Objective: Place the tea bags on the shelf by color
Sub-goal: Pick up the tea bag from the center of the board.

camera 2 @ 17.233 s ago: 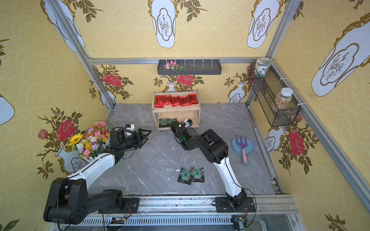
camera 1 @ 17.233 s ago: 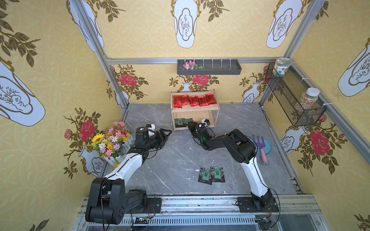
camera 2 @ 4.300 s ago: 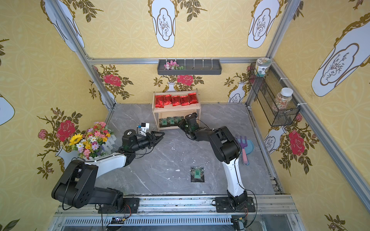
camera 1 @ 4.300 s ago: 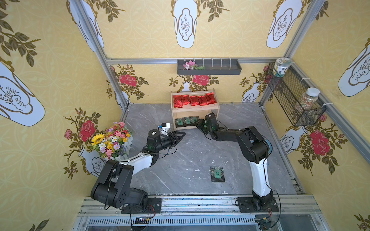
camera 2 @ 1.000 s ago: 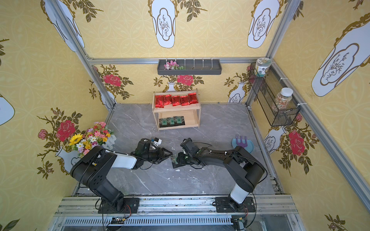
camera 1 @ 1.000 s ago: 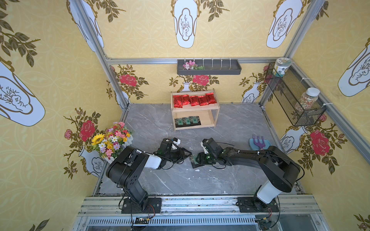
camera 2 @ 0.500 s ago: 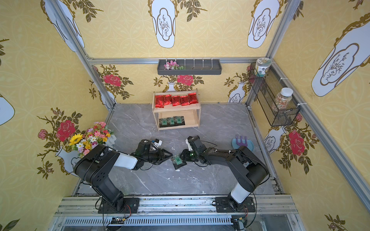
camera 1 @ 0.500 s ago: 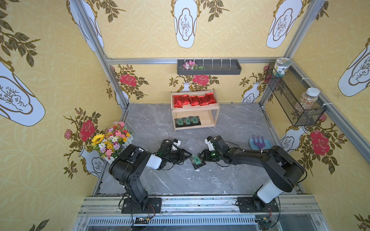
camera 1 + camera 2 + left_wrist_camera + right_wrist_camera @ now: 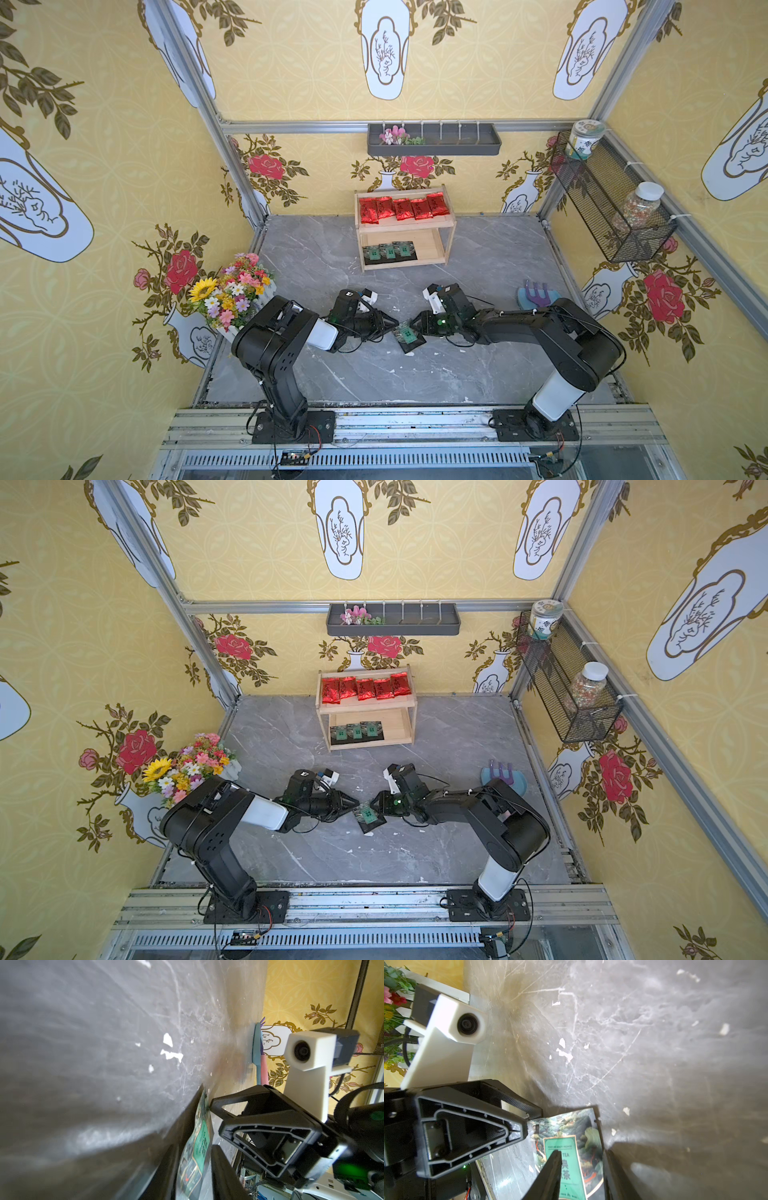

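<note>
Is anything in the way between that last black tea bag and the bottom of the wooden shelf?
No, nothing visible is. Only bare grey table lies between the black tea bag and the shelf. The bottom level is open at the front. Three black bags sit together there, with free wood beside them.

The two black tea bags that lay near the front of the table have left that spot. The shelf's (image 9: 405, 226) lower tier has filled up to three black sachets (image 9: 390, 252), and the last black tea bag (image 9: 409, 336) is now mid-table. The right arm has come back from the shelf and the left has swung in low. The left gripper (image 9: 396, 324) is closing on the bag's left edge, and the right gripper (image 9: 414, 325) now meets its right side.
</note>
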You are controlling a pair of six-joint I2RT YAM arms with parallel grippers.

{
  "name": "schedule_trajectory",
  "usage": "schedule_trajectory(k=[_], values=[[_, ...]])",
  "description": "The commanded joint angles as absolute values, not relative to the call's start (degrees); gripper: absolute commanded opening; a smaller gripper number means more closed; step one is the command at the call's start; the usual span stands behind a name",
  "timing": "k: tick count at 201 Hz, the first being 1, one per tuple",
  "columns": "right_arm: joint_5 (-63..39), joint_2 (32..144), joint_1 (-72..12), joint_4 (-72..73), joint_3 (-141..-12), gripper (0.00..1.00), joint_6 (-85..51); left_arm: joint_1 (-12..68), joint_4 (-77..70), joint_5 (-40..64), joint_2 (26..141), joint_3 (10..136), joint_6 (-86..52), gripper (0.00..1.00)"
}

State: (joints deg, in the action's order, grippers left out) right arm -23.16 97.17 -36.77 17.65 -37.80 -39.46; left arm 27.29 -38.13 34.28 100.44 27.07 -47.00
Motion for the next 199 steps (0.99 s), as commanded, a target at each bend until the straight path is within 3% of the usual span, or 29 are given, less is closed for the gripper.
schedule_trajectory(k=[1, 77, 199], values=[[-23.2, 98.0, -36.8, 17.4, -37.5, 0.39, -40.6, 27.3, -39.1, 35.3, 101.2, 27.3, -46.7, 0.27], [-23.7, 98.3, -36.7, 19.2, -36.8, 0.39, -41.9, 27.3, -41.1, 35.9, 101.6, 26.9, -47.3, 0.03], [-23.1, 92.8, -32.6, 13.9, -43.3, 0.44, -39.8, 26.6, -41.4, 33.9, 98.1, 29.6, -49.1, 0.00]])
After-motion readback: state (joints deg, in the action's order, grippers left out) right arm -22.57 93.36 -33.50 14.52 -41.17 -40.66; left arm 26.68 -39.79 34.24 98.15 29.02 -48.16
